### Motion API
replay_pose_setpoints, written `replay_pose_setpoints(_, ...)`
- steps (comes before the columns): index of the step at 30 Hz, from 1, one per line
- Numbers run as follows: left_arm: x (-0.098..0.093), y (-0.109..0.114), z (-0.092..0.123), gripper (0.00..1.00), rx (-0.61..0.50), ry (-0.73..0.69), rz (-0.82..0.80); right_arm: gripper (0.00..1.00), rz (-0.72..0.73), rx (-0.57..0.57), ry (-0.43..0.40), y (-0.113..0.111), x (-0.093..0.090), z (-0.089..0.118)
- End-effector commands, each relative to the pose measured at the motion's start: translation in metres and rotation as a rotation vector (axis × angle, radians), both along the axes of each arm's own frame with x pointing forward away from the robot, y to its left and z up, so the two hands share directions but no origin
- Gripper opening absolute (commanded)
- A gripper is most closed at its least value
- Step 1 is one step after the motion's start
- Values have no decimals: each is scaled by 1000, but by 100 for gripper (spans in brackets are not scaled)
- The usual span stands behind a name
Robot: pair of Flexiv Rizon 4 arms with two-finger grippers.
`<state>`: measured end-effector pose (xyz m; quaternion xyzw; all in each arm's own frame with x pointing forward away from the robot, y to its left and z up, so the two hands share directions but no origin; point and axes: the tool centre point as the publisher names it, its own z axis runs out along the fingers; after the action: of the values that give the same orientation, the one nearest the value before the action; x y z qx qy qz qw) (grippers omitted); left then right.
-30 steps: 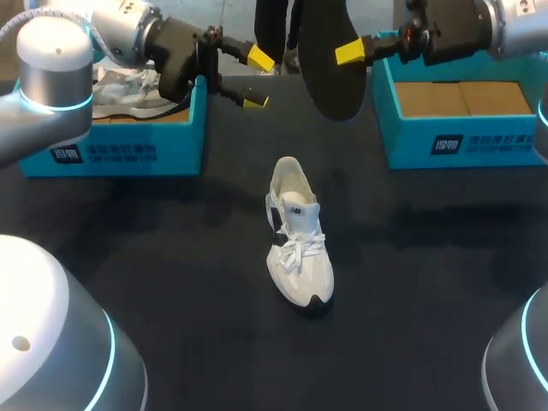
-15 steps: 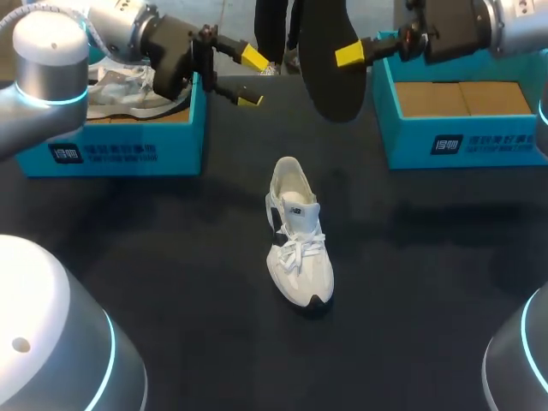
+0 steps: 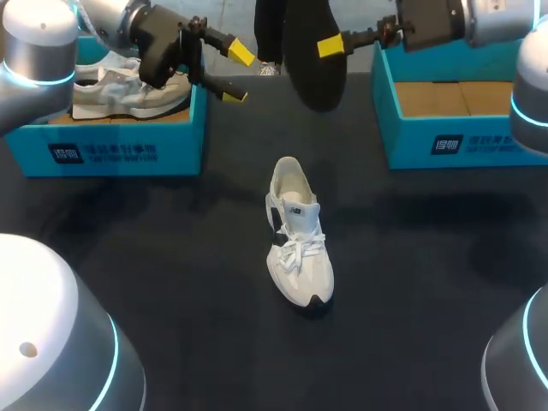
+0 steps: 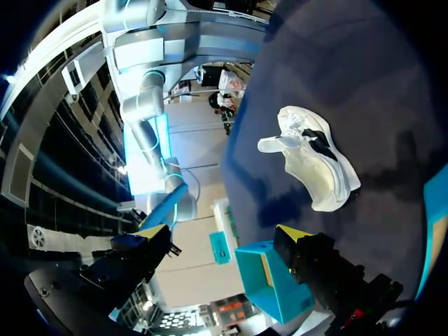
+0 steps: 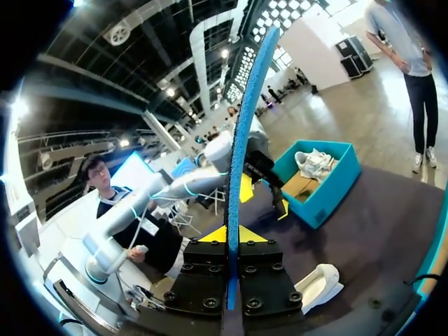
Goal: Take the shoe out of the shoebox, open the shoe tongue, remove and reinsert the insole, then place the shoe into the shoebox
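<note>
A white shoe lies on the black table, toe toward the near edge; it also shows ahead of my left gripper as the shoe. My right gripper hangs high over the table's back middle, shut on a dark insole. In the right wrist view the insole stands edge-on, blue, between that gripper's fingers. My left gripper is open and holds nothing, beside the left shoebox's right wall.
The left shoebox holds another grey-white shoe. A second teal shoebox at the back right shows only its cardboard floor. Bare black tabletop surrounds the white shoe.
Both arms have drawn toward the left and back. The left gripper still hangs over the left shoebox's right side, uncovering more of the shoe inside. The insole moved a little left with the right gripper.
</note>
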<state>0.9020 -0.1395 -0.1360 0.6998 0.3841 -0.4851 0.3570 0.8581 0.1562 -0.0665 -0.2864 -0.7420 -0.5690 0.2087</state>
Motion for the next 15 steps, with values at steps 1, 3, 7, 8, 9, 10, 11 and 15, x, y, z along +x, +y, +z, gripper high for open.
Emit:
replay_pose_setpoints(1,-3,-2,-7,100,4,2,11,0,17,8,-4,5,11,-10)
replay_pose_setpoints(3,-4,-1,-13,100,21,4,18,0,23,5,-3,4,13,-16)
replay_pose_setpoints(7,-6,2,-20,100,36,2,22,0,34,15,-4,4,17,-26)
replay_pose_setpoints(8,-6,2,-23,100,41,1,24,0,35,15,-5,4,18,-29)
replay_pose_setpoints(9,-6,3,-25,100,55,-4,21,0,39,16,-4,5,19,-32)
replay_pose_setpoints(10,-7,4,-27,100,61,-6,23,0,41,17,-5,5,19,-34)
replay_pose_setpoints(11,-7,4,-30,100,66,-2,23,0,43,17,-7,5,20,-37)
replay_pose_setpoints(15,-9,8,-37,100,75,4,26,0,52,22,-23,9,21,-44)
